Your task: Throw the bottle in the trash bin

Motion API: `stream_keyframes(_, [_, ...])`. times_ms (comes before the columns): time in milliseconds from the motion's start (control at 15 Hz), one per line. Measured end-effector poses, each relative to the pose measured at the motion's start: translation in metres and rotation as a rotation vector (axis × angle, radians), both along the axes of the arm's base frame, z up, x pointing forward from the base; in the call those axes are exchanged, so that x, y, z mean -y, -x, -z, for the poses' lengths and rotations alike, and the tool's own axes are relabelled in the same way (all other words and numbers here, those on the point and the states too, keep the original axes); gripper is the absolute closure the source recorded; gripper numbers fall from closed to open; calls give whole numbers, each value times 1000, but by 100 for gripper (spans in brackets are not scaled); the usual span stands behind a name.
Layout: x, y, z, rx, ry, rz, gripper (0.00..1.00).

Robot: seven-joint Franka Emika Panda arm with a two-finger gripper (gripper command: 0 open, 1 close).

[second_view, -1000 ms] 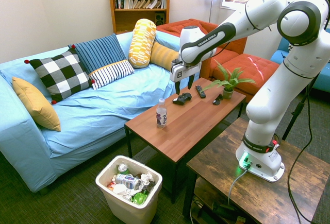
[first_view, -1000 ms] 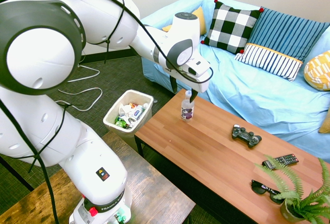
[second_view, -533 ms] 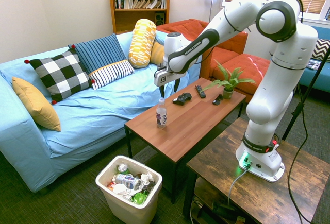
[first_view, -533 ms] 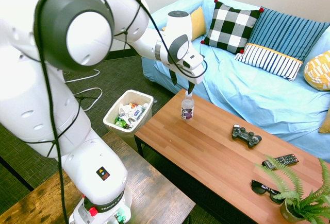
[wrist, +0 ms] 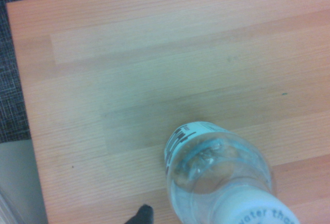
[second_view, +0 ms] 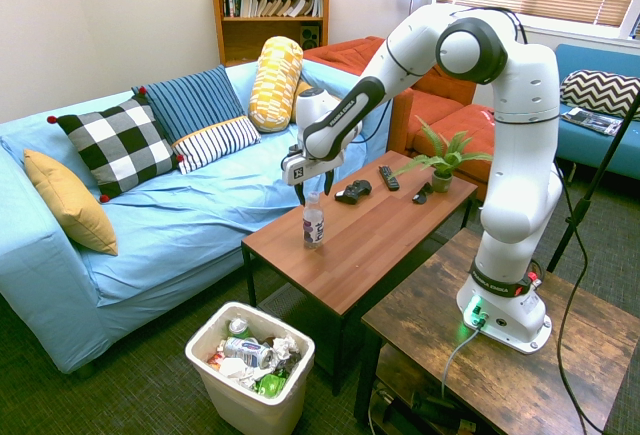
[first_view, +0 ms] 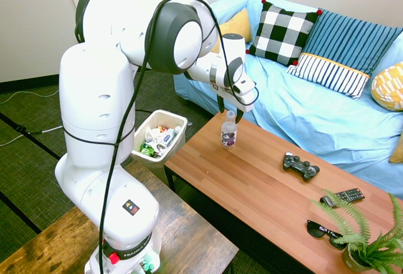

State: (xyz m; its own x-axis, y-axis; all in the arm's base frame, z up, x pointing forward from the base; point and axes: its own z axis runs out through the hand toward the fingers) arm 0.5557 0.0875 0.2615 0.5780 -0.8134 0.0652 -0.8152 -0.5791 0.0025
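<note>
A long sofa draped in a light blue cover point(second_view: 180, 215) fills the back of the room, with a black-and-white checked cushion point(second_view: 118, 145) and a blue striped cushion point(second_view: 192, 103) leaning on it. In front of it stands a low rectangular coffee table with a reddish wood-grain top point(first_view: 264, 192), and the white robot arm point(second_view: 500, 135) reaches across from a darker wooden side table point(second_view: 490, 355). On the floor by the coffee table's end sits the small white rectangular plastic trash bin with rounded corners point(first_view: 137, 137), holding crumpled colourful litter. A small potted fern point(first_view: 368, 239) grows at the table's far end, near a black remote control point(first_view: 342, 196), a black game controller point(first_view: 300, 165) and dark sunglasses point(first_view: 324, 230). The small clear plastic bottle with a dark label point(first_view: 228, 131) stands upright near the table's end closest to the bin, and the wrist view looks down on its cap and shoulder from close by. The two-finger gripper point(second_view: 312, 194) hangs directly over it, its dark fingers spread apart with one on each side of the cap, not clamped on it.
</note>
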Motion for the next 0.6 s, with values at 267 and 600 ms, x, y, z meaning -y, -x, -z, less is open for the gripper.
stream_keyframes(267, [4, -3, 7, -11, -8, 26, 100])
stream_keyframes(600, [3, -2, 7, -19, -16, 34, 100])
